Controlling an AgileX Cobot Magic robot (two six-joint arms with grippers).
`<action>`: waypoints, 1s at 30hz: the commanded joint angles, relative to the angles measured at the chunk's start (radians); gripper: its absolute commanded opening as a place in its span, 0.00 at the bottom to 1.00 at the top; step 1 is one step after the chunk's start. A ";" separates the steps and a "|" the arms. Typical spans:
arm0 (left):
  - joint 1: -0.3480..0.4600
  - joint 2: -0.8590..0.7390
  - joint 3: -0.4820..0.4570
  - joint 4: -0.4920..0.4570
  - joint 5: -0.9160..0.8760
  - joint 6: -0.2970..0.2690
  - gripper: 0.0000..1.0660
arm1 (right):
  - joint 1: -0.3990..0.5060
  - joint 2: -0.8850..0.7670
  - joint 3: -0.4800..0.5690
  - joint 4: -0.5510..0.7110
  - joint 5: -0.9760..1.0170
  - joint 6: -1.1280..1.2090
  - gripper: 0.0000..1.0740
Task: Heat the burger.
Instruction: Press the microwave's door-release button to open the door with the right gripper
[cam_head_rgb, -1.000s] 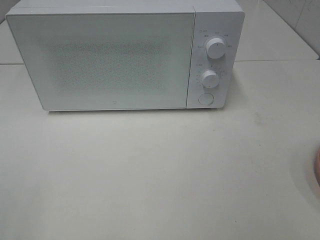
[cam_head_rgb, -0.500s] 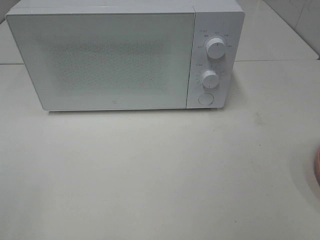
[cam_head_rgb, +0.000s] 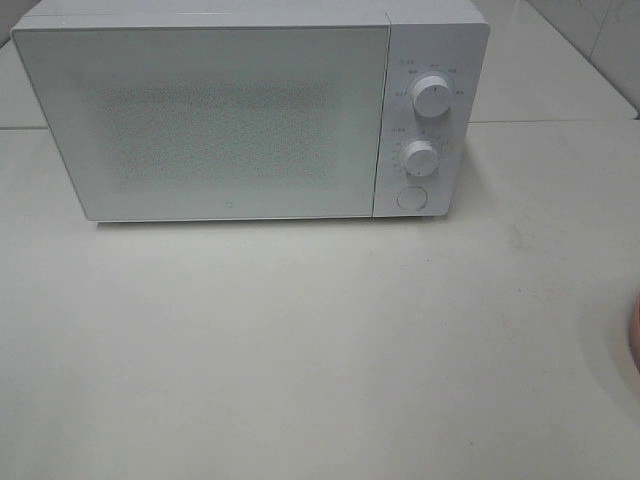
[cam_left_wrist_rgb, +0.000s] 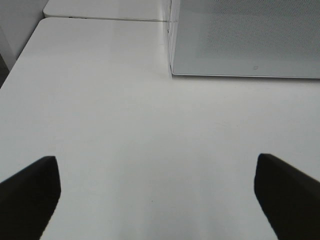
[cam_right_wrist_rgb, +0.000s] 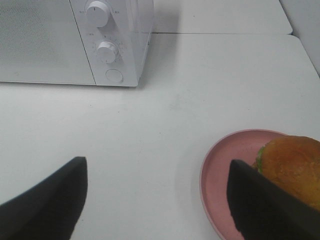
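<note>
Resting on the pink plate (cam_right_wrist_rgb: 225, 170), at four o'clock from the microwave (cam_head_rgb: 250, 120), the burger (cam_right_wrist_rgb: 292, 167) appears soft, light and stacked; grip gently across its sides. Left gripper (cam_left_wrist_rgb: 155, 195) and right gripper (cam_right_wrist_rgb: 157, 200) stand spread, empty.

Qty per my cams: 1x microwave (cam_head_rgb: 250, 110), 1x door (cam_head_rgb: 200, 120) on it. 2x dials on its panel: upper knob (cam_head_rgb: 432, 96), lower knob (cam_head_rgb: 421, 157). 1x round btn (cam_head_rgb: 411, 198). 1x burger (cam_right_wrist_rgb: 292, 170). 1x pink plate (cam_right_wrist_rgb: 225, 165). 2x grippers, both mine: left gripper (cam_left_wrist_rgb: 155, 161), right gripper (cam_right_wrist_rgb: 157, 162), 2 fingers visible on each.
</note>
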 joint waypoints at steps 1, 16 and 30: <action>-0.005 -0.024 0.003 0.000 -0.015 -0.002 0.92 | -0.001 0.048 -0.008 0.002 -0.065 -0.005 0.70; -0.005 -0.024 0.003 0.000 -0.015 -0.002 0.92 | -0.001 0.251 0.000 0.001 -0.299 -0.005 0.70; -0.005 -0.024 0.003 0.000 -0.015 -0.002 0.92 | -0.001 0.493 0.023 -0.011 -0.511 -0.011 0.70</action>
